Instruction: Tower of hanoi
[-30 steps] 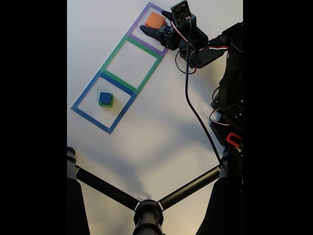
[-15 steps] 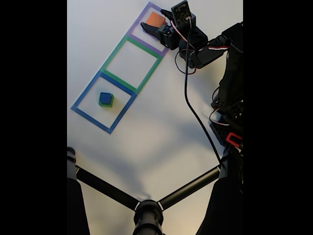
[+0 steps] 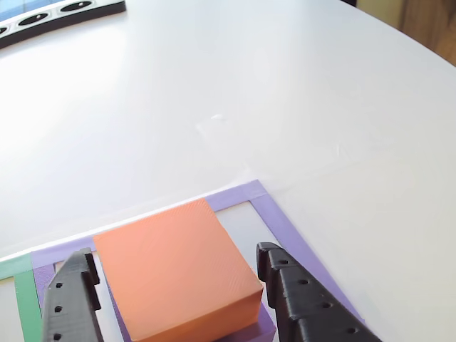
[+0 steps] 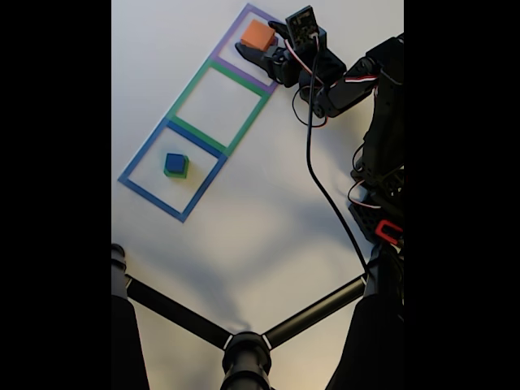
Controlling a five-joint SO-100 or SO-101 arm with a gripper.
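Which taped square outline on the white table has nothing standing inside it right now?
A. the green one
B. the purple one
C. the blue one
A: in the fixed view the green tape square outline frames only bare table, while the matte orange plastic block stands in the purple outline and the small blue cube on a green block stands in the blue outline.

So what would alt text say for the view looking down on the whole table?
A black robot arm's open gripper sits around an orange block inside the purple taped square on a white table. A small blue block stacked on a green block sits in the blue taped square; the green taped square between is empty.
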